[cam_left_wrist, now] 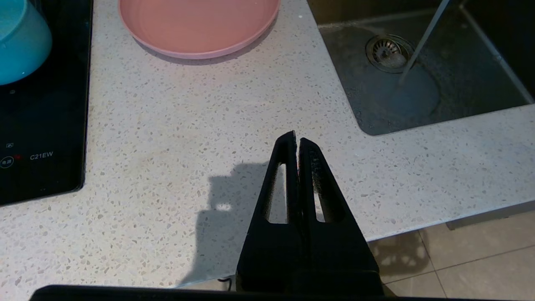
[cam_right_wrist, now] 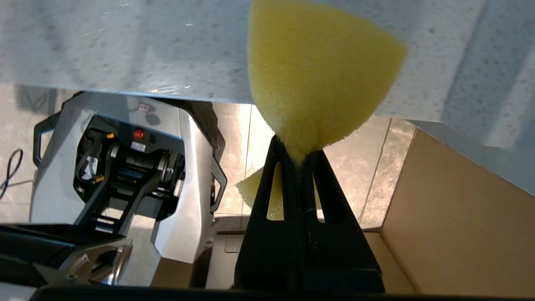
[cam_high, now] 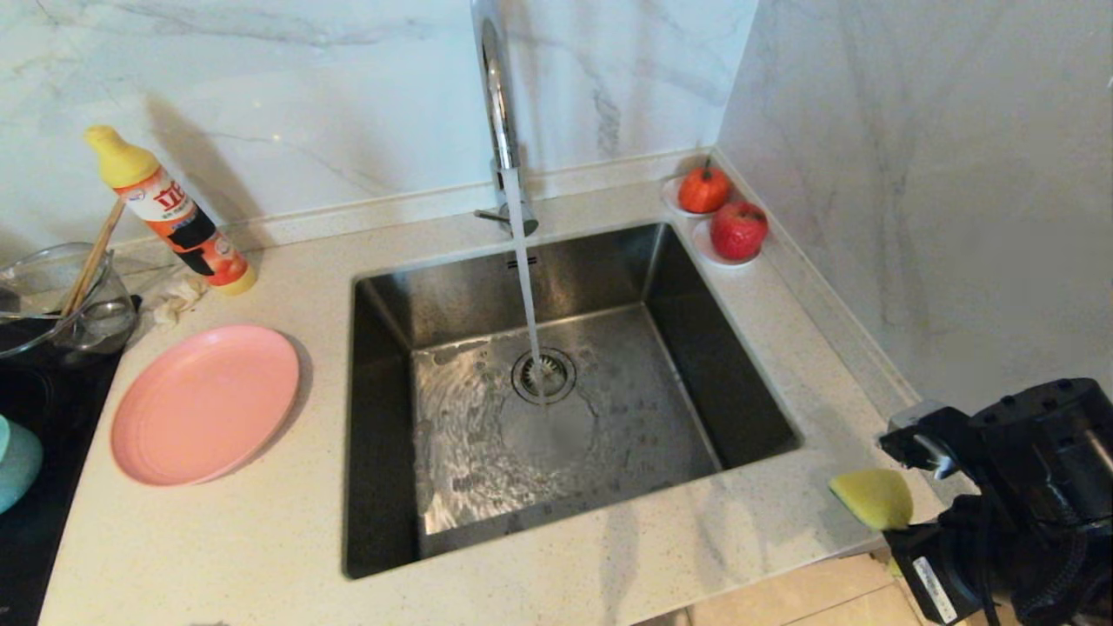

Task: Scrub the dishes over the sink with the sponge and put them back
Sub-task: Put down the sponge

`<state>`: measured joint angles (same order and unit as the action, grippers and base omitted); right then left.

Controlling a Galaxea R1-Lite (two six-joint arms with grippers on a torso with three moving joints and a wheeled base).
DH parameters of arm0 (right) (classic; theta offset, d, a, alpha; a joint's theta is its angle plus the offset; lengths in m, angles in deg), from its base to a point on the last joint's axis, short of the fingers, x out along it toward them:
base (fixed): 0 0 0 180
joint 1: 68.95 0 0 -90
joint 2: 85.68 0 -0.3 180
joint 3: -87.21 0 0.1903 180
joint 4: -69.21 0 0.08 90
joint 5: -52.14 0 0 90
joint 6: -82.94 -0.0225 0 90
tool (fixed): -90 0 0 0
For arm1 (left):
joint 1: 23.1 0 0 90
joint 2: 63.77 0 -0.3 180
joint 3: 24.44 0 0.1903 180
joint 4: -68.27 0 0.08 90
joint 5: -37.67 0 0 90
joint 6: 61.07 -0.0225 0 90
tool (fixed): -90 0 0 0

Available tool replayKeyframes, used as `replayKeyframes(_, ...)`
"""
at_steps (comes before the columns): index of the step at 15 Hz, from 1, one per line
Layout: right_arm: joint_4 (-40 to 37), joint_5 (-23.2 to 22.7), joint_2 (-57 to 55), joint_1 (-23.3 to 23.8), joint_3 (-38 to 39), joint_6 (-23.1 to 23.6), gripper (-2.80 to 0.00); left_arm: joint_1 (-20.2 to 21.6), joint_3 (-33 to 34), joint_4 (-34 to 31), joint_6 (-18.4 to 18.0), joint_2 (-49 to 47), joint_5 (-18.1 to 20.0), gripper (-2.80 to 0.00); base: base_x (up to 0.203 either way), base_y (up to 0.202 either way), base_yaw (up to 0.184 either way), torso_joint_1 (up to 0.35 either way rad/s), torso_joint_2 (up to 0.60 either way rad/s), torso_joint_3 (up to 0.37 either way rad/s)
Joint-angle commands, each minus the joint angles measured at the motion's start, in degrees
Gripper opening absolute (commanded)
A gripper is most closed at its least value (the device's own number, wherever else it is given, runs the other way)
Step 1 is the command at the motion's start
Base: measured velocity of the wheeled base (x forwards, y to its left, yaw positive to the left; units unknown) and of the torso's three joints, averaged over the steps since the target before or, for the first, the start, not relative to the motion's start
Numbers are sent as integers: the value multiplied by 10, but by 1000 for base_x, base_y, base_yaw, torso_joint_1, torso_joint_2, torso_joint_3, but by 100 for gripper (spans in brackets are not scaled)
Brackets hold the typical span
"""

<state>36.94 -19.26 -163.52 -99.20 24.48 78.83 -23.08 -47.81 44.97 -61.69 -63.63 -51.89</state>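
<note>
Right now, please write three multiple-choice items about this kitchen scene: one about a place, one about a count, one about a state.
1. Where does the shallow round pink plate lie?
A. inside the basin
B. on the counter left of the square stainless-steel sink
C. on the black cooktop

2. How many red fruit-shaped ornaments stand in the back corner?
A. one
B. two
C. three

3. What is the right gripper doing?
A. shut on the yellow foam sponge
B. open and empty
C. holding the plate

Answers:
1 B, it rests on the speckled counter beside the sink.
2 B, two ornaments show there.
3 A, its fingers pinch the sponge by one end.
</note>
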Motion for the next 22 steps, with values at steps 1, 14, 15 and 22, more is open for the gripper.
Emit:
replayKeyframes(1, -1, -3, -6, 14, -2, -1, -280, 0, 0, 0, 0, 0, 0, -280, 0, 0, 0, 0, 0, 0)
replayKeyframes(14, 87, -33, -101, 56, 1, -4, -280, 0, 0, 0, 0, 0, 0, -280, 0, 0, 0, 0, 0, 0)
replayKeyframes(15, 98, -34, -106, 59, -1, -5, -280, 0, 0, 0, 0, 0, 0, -280, 0, 0, 0, 0, 0, 0)
replayKeyframes(22, 131, -47, -132, 105, -49, 17, -280, 1, 0, 0, 0, 0, 0, -280, 0, 0, 0, 0, 0, 0)
